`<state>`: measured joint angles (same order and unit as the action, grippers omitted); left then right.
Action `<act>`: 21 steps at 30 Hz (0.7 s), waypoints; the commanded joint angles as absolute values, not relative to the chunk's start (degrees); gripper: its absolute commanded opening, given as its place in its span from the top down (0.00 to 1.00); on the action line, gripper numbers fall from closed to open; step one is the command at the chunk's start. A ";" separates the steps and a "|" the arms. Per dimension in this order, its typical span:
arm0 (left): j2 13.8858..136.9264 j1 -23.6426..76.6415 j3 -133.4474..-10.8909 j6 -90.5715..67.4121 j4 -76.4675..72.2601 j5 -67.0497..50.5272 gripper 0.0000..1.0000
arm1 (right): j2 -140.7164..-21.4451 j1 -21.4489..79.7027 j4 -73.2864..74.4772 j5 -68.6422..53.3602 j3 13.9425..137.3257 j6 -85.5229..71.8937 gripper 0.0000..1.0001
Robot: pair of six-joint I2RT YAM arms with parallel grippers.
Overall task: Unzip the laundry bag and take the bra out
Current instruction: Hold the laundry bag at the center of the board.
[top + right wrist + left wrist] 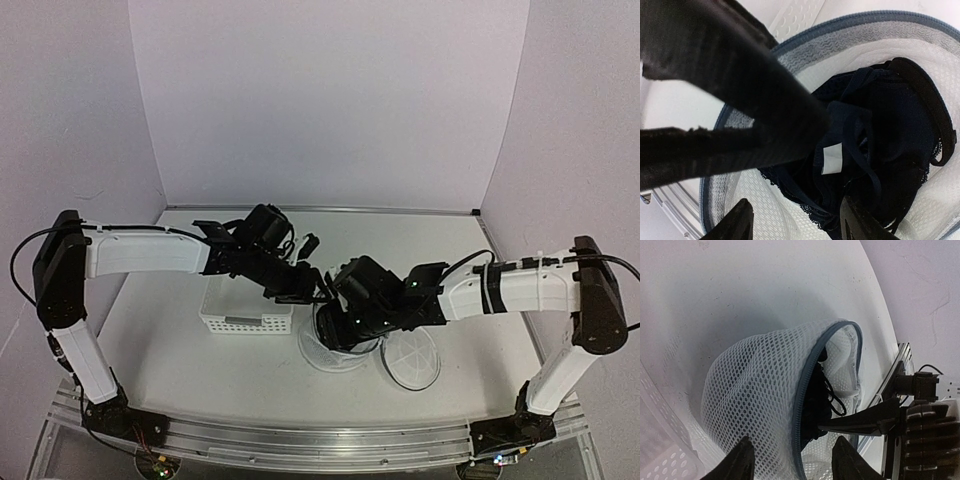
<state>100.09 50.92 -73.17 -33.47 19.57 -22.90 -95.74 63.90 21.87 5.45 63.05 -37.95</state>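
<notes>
The laundry bag point(322, 352) of white mesh lies at the table's middle, its zipped rim open. In the left wrist view the bag point(750, 390) gapes to the right and the black bra point(817, 400) shows inside. My left gripper point(792, 462) is open, its fingertips either side of the bag's grey-blue rim. In the right wrist view the bra point(880, 130), with a white label, fills the bag's mouth point(760, 205). My right gripper point(797, 222) is open just above the bra. One right finger point(865, 422) reaches into the opening. From above, the left gripper point(310, 292) and right gripper point(335, 325) meet over the bag.
A white perforated basket point(245, 318) stands just left of the bag, under the left arm. A round mesh flap with a dark rim point(412, 360) lies flat to the bag's right. The left gripper's black fingers point(740, 85) crowd the upper left of the right wrist view.
</notes>
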 commanded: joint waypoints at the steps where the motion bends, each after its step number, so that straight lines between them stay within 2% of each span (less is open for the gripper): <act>1: 100.72 51.24 -75.77 -33.24 17.89 -23.38 0.56 | -93.21 63.81 19.60 7.50 63.00 -38.88 0.39; 6: 101.15 51.24 -75.35 -33.00 17.93 -22.30 0.80 | -92.78 63.81 19.51 8.77 63.02 -39.08 0.39; 11: 101.12 51.24 -75.06 -32.75 17.90 -22.25 0.98 | -92.29 63.81 19.51 11.14 62.84 -39.86 0.36; 15: 101.33 51.39 -74.91 -32.01 17.95 -23.10 1.00 | -92.86 63.81 19.45 12.00 63.06 -40.13 0.32; 21: 101.09 51.97 -73.87 -31.72 17.93 -22.94 1.00 | -94.19 63.33 18.02 12.22 62.81 -40.66 0.30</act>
<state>101.27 51.24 -73.17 -32.84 19.44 -22.39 -95.02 63.77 21.34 10.44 62.96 -39.81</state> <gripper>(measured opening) 0.016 0.694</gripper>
